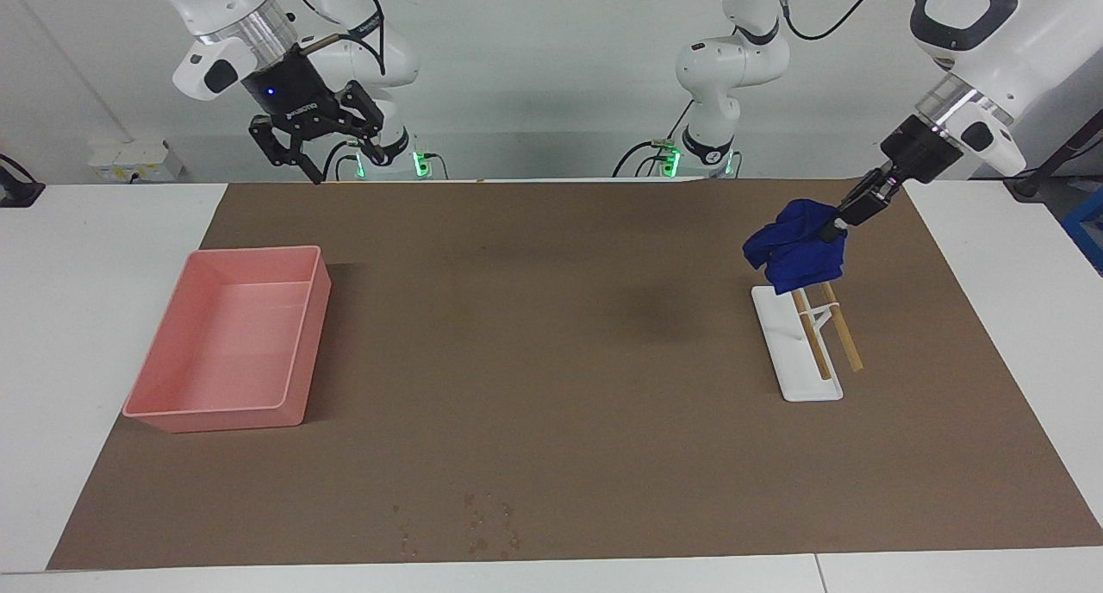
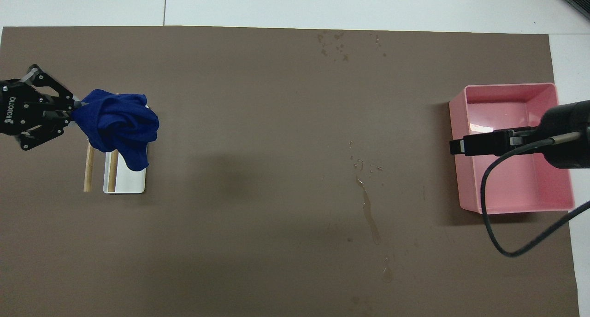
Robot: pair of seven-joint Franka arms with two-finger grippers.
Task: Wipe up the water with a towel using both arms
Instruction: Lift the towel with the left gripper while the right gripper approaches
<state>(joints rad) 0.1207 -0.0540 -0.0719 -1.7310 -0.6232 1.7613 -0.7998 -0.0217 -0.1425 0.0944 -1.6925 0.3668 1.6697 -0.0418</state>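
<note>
My left gripper (image 1: 832,226) is shut on the deep-blue towel (image 1: 797,246) and holds it bunched in the air over the rack's end that lies farther from the robots; it also shows in the overhead view (image 2: 77,110) with the towel (image 2: 119,126). Whether the towel still touches the rack's rods I cannot tell. Water lies on the brown mat: a streak with drops (image 2: 371,215) toward the right arm's end, and scattered drops (image 2: 334,44) at the mat's edge farthest from the robots, also in the facing view (image 1: 479,524). My right gripper (image 1: 340,164) is open and empty, raised over the pink tray's edge (image 2: 458,146).
A white rack (image 1: 797,365) with two wooden rods (image 1: 840,334) stands toward the left arm's end of the table. A pink tray (image 1: 177,416) stands toward the right arm's end. A brown mat (image 1: 551,360) covers most of the white table.
</note>
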